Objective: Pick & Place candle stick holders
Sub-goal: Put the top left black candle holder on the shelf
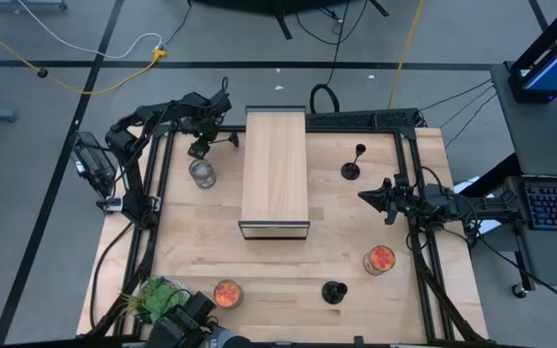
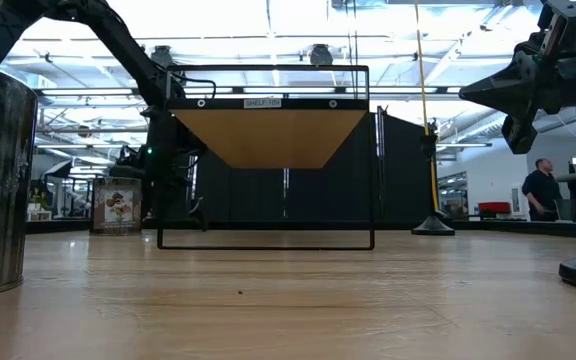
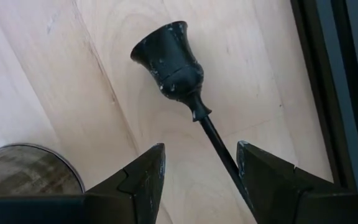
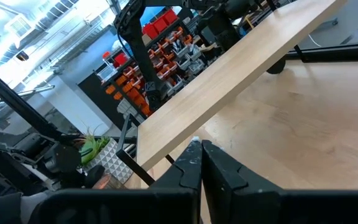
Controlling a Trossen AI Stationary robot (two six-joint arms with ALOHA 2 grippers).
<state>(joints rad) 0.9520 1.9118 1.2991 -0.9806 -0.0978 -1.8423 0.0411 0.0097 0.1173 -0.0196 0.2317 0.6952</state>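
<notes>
The wooden shelf (image 1: 275, 174) stands mid-table. At its far-left corner the left gripper (image 1: 201, 143) hangs with its fingers (image 3: 143, 180) parted around the thin stem of a black candlestick holder (image 3: 173, 62); whether they press the stem cannot be told. A metal tin (image 1: 202, 173) sits just beside it. To the shelf's right the right gripper (image 1: 367, 194) hovers, fingers clenched on nothing. A second candlestick holder (image 1: 353, 164) stands right of the shelf, and a squat holder (image 1: 334, 291) lies nearer the front.
</notes>
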